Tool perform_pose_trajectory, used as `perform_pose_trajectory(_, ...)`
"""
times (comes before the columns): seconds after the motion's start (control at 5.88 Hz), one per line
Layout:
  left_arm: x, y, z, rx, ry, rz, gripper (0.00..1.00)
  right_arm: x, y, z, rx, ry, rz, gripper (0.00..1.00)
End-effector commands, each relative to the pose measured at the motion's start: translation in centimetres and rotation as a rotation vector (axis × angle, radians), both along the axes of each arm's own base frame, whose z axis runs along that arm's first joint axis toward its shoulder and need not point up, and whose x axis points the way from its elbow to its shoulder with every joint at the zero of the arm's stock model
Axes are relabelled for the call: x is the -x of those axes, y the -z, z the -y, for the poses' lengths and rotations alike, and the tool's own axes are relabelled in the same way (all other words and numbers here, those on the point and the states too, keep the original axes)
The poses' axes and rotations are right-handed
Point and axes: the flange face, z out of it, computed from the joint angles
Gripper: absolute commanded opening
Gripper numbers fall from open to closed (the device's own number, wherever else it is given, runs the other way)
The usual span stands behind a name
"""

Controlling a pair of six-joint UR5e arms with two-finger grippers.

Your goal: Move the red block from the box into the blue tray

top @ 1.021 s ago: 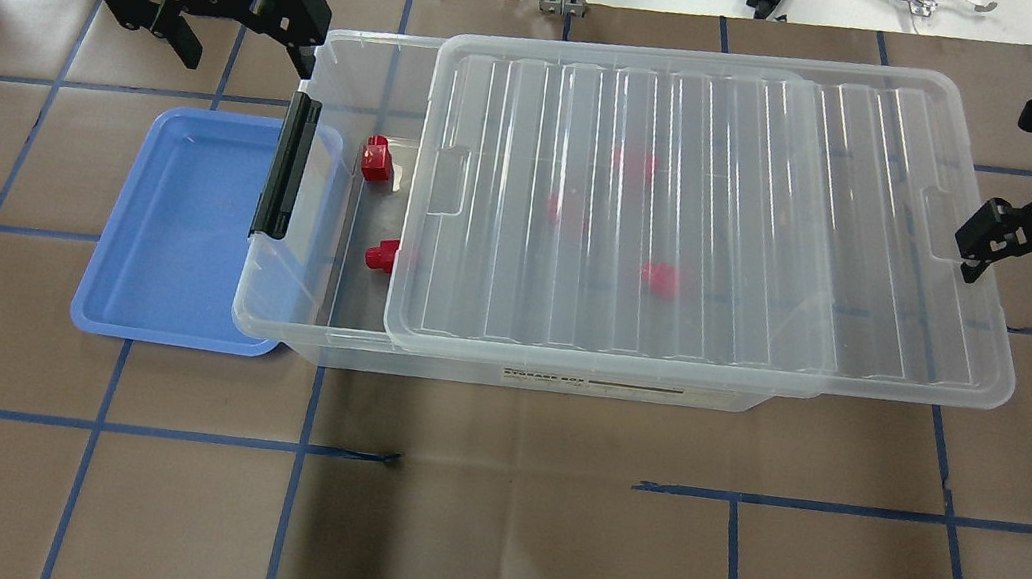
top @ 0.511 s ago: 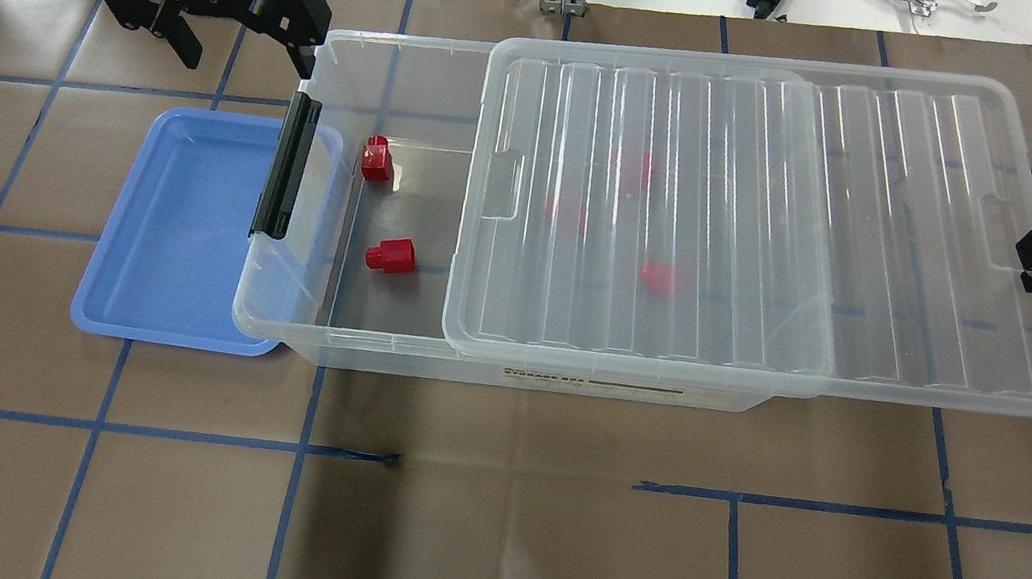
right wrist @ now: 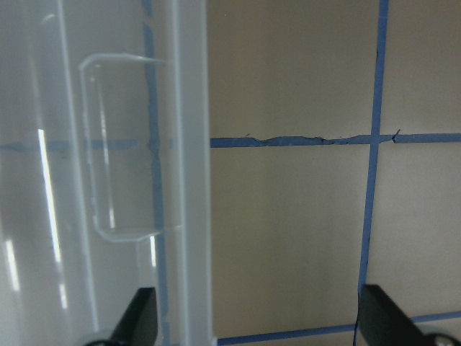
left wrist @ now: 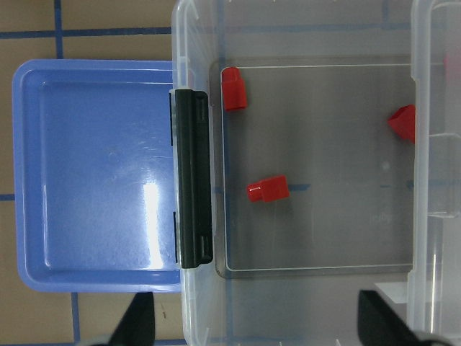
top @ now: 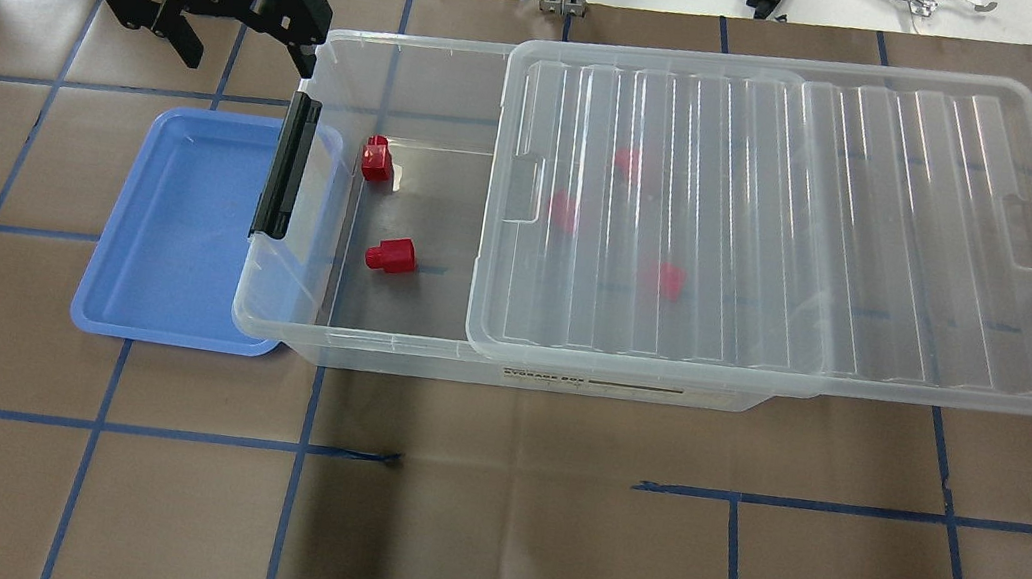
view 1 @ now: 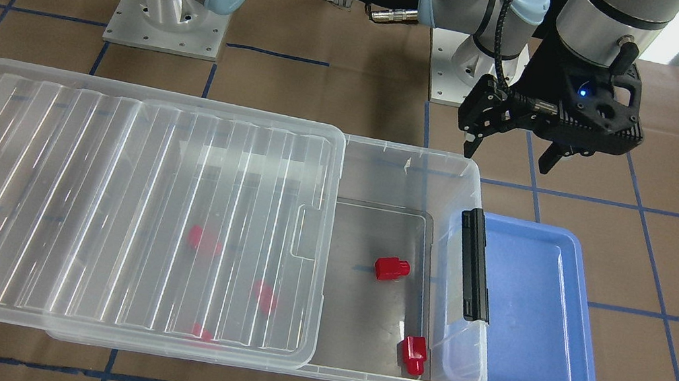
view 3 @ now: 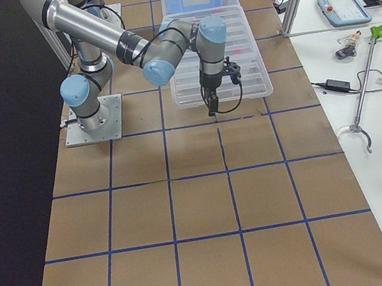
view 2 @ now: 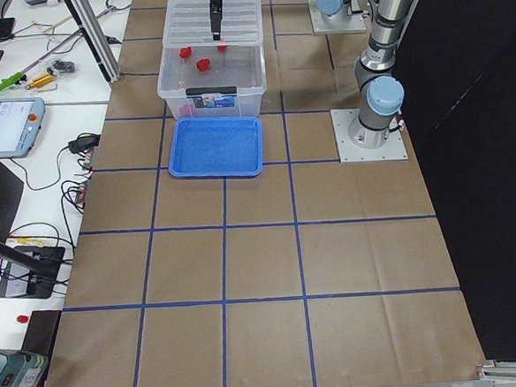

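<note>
In the box's uncovered end, a red block lay with stub toward the blue tray, just forward of the empty, wide-spread left gripper.

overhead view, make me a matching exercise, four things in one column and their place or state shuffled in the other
Things
1. blue tray
2. ribbed lid
3. black latch bar
4. left gripper

Places or states
A. open, holding nothing, near the box's back corner
B. empty, at the box's latch end
C. covers only part of the box, three red blocks showing through it
D. on the box's short wall, next to the tray

Pairs: 1-B, 2-C, 3-D, 4-A
</note>
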Motion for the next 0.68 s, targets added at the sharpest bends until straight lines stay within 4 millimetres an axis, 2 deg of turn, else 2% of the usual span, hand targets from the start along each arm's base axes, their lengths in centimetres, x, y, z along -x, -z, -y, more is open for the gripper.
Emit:
perform_pose_trajectory(0.0, 0.1, -0.1, -0.1, 0.001, 0.001, 0.001, 0.98, -7.1, -5.4, 0.2, -0.002, 0.087, 0.013, 1.00)
perform_pose_trajectory(0.17, 0.0, 0.0, 0.0, -0.001, 0.000, -0.001, 0.98, -12.7, -8.2, 1.1, -0.009, 0.147, 0.043, 1.00)
perform_pose_trajectory(0.34, 0.0, 0.0, -0.1, -0.001, 0.000, 0.004, 0.98, -16.3, -10.3, 1.5, -0.008, 0.201, 0.101, 1.00)
perform_pose_trajectory(0.51, 0.1, 0.2, 0.1, -0.004, 0.000, 0.001, 0.98, -18.9, -11.5, 1.9, 0.013, 0.161, 0.102, 1.00)
